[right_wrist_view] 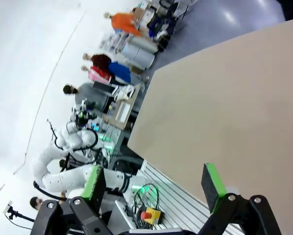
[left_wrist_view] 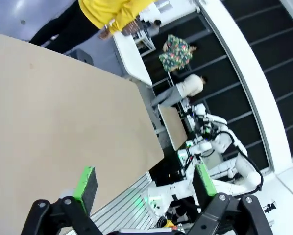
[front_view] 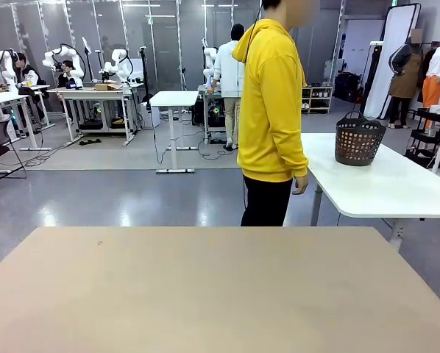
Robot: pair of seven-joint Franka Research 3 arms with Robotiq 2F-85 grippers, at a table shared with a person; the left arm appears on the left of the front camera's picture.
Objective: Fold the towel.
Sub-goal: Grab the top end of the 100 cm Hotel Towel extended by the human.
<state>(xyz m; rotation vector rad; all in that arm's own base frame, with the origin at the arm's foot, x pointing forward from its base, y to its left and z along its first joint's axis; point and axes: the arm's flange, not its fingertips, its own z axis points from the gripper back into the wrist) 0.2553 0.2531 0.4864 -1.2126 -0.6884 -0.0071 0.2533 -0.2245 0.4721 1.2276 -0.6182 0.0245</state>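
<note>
The left pincer [left_wrist_view: 145, 181] stands released, its two green pads [left_wrist_view: 86, 182] wide apart with nothing between them. In its wrist view one finger hangs over the corner of the beige counter [left_wrist_view: 53, 122] and the other hangs past the counter's edge. The counter's bare top stretches away from it toward the person.

In the front view the beige counter [front_view: 220, 294] fills the foreground from side to side. At its far edge, a little right of the middle, stands a person [front_view: 268, 103] in a yellow hooded top and dark trousers. The body is turned toward the picture's right, and one hand [front_view: 300, 184] hangs loose at the hip, holding nothing.

Just beside that hand, farther right, begins a white counter [front_view: 396, 184], set apart from the beige one by a strip of floor. On it, well apart from the person, sits a black basket [front_view: 358, 140], upright, with openwork sides and a handle lying on its rim. From this low angle its contents cannot be made out, so whether the towel lies inside it cannot be told.

The right pincer [right_wrist_view: 154, 182] is likewise released and grasps nothing, its jaws wide. One of its fingers hangs over the edge of the beige counter [right_wrist_view: 234, 107], the other past it.
</note>
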